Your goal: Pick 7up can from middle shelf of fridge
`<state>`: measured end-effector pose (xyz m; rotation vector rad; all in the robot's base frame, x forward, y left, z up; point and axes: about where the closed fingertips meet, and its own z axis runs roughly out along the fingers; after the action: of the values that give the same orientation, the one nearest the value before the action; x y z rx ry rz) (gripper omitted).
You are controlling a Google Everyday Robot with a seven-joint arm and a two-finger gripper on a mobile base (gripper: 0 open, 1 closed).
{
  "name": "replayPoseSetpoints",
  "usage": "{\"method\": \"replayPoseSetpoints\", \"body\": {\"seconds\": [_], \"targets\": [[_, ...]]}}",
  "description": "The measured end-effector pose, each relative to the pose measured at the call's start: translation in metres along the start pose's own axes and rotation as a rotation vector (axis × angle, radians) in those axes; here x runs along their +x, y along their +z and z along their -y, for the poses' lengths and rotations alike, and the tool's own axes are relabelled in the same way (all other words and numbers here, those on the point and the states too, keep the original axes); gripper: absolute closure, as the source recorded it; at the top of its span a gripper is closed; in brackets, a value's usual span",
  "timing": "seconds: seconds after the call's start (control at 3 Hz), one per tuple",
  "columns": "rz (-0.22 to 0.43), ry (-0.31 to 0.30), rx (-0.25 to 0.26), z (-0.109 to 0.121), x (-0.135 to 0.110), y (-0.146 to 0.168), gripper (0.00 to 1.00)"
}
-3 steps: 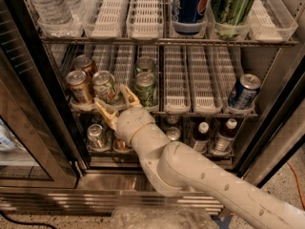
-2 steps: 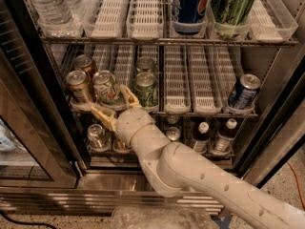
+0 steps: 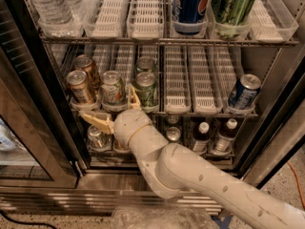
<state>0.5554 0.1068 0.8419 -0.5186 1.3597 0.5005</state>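
Observation:
The 7up can [image 3: 113, 87] stands upright at the front of the middle shelf [image 3: 200, 82], between a copper-orange can [image 3: 79, 86] and a dark green can [image 3: 146, 88]. My gripper [image 3: 113, 109] is open, right in front of and slightly below the 7up can. One finger [image 3: 95, 119] reaches left under the copper can's lane. The other finger [image 3: 134, 98] rises between the 7up can and the green can. It holds nothing. The fridge [image 3: 45, 87] stands open, with the glass door swung to the left.
A second copper can [image 3: 88, 66] and a second green can [image 3: 145, 62] stand behind. A blue can [image 3: 244, 90] is at the shelf's right. The top rack holds water bottles [image 3: 47, 4], a Pepsi can [image 3: 190, 4] and a tall green can [image 3: 233, 1]. Bottles [image 3: 200, 136] stand on the rack below.
My gripper has shifted slightly lower in front of the 7up can, fingers still spread. The 7up can has shifted slightly to the right; the other cans have not moved.

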Motion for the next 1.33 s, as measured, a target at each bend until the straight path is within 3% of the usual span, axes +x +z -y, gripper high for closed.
{"method": "replayPoseSetpoints", "body": {"seconds": [0.67, 1.0, 1.33], "targets": [[0.025, -0.022, -0.003, 0.002, -0.014, 0.005, 0.08], [0.017, -0.033, -0.011, 0.004, -0.015, 0.016, 0.15], [-0.018, -0.044, 0.005, 0.021, 0.007, 0.041, 0.20]]}}
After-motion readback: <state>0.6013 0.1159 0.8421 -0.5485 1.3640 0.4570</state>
